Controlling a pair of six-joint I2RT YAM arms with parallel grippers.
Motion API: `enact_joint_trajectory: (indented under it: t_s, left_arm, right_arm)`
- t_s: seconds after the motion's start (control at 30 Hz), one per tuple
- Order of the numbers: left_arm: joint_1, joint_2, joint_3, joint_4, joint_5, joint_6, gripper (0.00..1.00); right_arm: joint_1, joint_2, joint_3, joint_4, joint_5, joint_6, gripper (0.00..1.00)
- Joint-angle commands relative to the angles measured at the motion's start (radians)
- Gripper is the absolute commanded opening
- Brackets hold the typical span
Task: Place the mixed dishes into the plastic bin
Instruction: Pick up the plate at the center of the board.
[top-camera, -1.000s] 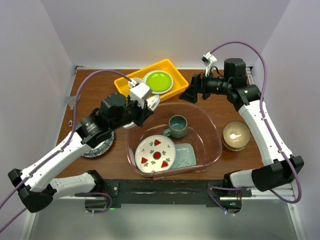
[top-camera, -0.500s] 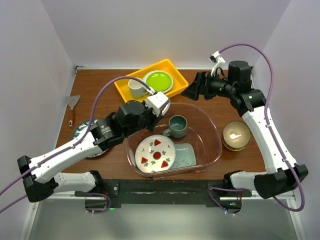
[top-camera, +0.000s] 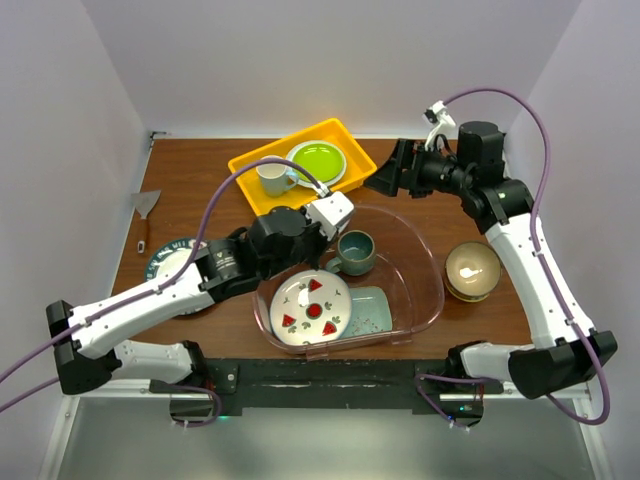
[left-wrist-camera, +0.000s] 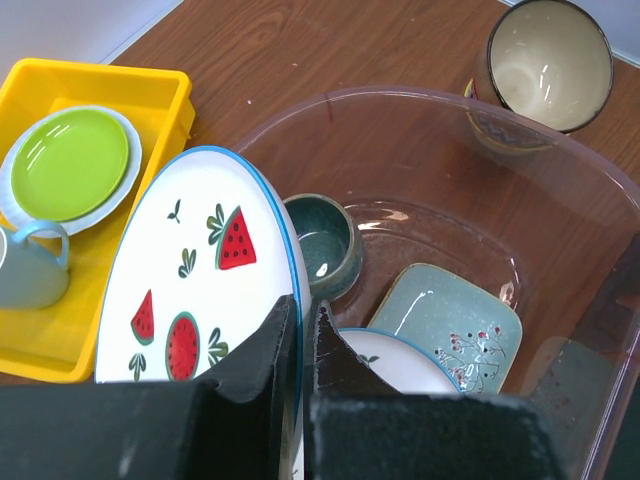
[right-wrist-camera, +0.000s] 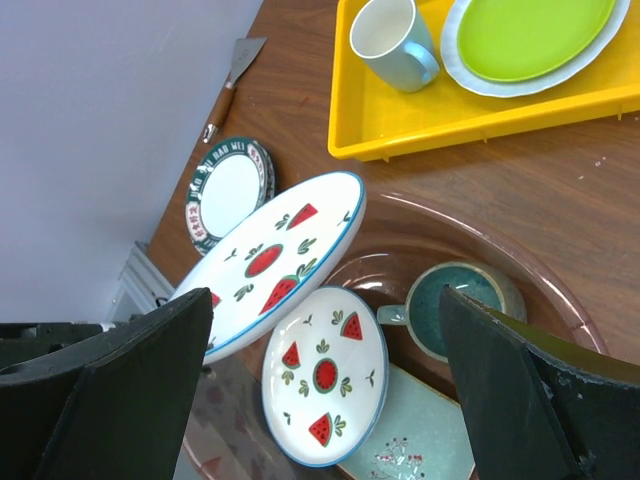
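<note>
My left gripper (left-wrist-camera: 300, 325) is shut on the rim of a white plate with watermelon motifs (left-wrist-camera: 200, 270), which hangs tilted over the left rim of the plastic bin (top-camera: 432, 262). In the right wrist view the held plate (right-wrist-camera: 270, 262) hangs above the bin's left side. Inside the bin lie a matching watermelon plate (top-camera: 311, 306), a mint-green tray (top-camera: 374, 310) and a dark teal mug (top-camera: 354, 252). A tan bowl (top-camera: 472, 268) stands stacked on another bowl, right of the bin. My right gripper (top-camera: 388, 177) hovers open behind the bin, holding nothing.
A yellow tray (top-camera: 247, 165) at the back holds a white mug (top-camera: 272, 178) and a lime-green plate (top-camera: 318, 162). A dark-rimmed plate (top-camera: 165, 262) lies left of the bin, partly under my left arm. A scraper (top-camera: 146, 212) rests near the left edge.
My left arm has shifted slightly right with the watermelon plate, still at the bin's left rim. The right arm shifted slightly right.
</note>
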Motion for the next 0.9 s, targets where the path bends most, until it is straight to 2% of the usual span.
enact_joint_trajectory:
  t_s: [0.0,0.33,0.6,0.7,0.8,0.87]
  left_arm:
    - [-0.018,-0.001,0.088,0.153,-0.035,0.078,0.0]
    - [-0.068,0.09,0.163,0.169,-0.101,0.126,0.0]
    - [-0.091,0.142,0.197,0.175,-0.135,0.155,0.0]
    - [-0.102,0.156,0.198,0.178,-0.147,0.164,0.0]
    - [-0.108,0.162,0.198,0.182,-0.15,0.172,0.0]
    - [-0.111,0.165,0.197,0.184,-0.15,0.176,0.0]
  right_arm:
    - [0.005,-0.031,-0.017,0.028,-0.001,0.066,0.99]
    - [0.046,0.025,-0.158,0.089,-0.085,0.189,0.99]
    - [0.076,0.058,-0.178,0.08,-0.154,0.27,0.97]
    - [0.076,0.061,-0.183,0.106,-0.168,0.305,0.88]
    - [0.076,0.052,-0.201,0.143,-0.193,0.33,0.7]
    - [0.074,0.045,-0.212,0.16,-0.204,0.339,0.51]
